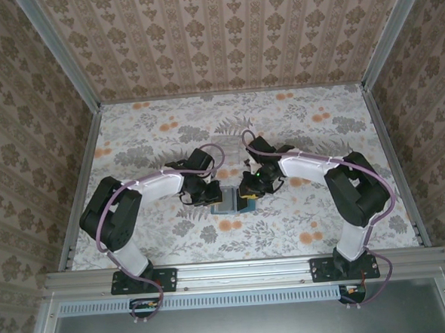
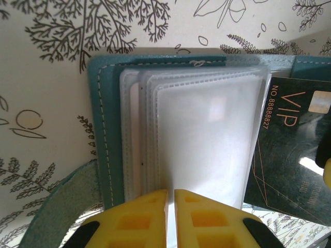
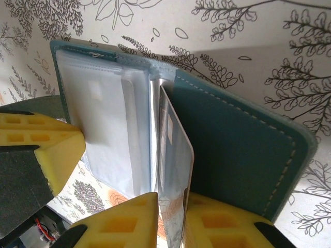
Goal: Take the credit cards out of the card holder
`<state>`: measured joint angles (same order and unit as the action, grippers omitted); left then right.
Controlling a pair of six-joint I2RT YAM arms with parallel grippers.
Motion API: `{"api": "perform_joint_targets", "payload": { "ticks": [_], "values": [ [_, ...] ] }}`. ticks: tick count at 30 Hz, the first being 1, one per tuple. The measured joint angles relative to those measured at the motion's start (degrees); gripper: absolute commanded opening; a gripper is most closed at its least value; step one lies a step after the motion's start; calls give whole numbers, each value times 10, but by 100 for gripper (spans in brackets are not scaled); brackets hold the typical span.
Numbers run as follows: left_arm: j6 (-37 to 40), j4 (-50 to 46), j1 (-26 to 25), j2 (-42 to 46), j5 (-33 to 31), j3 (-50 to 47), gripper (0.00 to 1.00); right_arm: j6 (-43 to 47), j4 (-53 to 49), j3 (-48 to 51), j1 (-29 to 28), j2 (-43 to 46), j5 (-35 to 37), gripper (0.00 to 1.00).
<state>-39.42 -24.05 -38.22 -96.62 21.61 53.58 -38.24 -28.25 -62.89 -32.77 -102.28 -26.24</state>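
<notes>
Downward at table (image 1: 318, 115) centre, left gripper (image 2: 170, 195) pinches the card holder's (image 2: 106, 129) clear sleeves (image 2: 207, 139); right gripper (image 3: 171, 201) straddles a credit card (image 3: 176, 139) edge, grip unclear.

The card holder (image 1: 231, 201) is laid open on the table (image 1: 167, 132) between the left gripper (image 2: 170, 201) and the right gripper (image 3: 172, 209). Its sleeves (image 2: 207, 139) are stacked just ahead of the left gripper; a credit card (image 3: 176, 150) is stood on edge between the right gripper's fingers (image 3: 124, 219).

Bright, even light, with glare whitening the clear sleeves of the card holder (image 2: 106, 129). Yellow fingers (image 2: 139, 217) of the left tool (image 2: 171, 201) blur close to the lens; a soft shadow greys the tabletop (image 3: 248, 57) behind.
</notes>
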Motion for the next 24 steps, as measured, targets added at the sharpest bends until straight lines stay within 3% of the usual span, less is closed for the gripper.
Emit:
{"api": "perform_joint_targets", "payload": {
  "ticks": [11, 24],
  "values": [
    [0, 0, 0, 0, 0, 0, 15, -22, 4, 10, -5, 3, 1, 10],
    [0, -18, 12, 47, -17, 14, 20, 4, -52, -22, -1, 36, 20, 9]
  ]
}}
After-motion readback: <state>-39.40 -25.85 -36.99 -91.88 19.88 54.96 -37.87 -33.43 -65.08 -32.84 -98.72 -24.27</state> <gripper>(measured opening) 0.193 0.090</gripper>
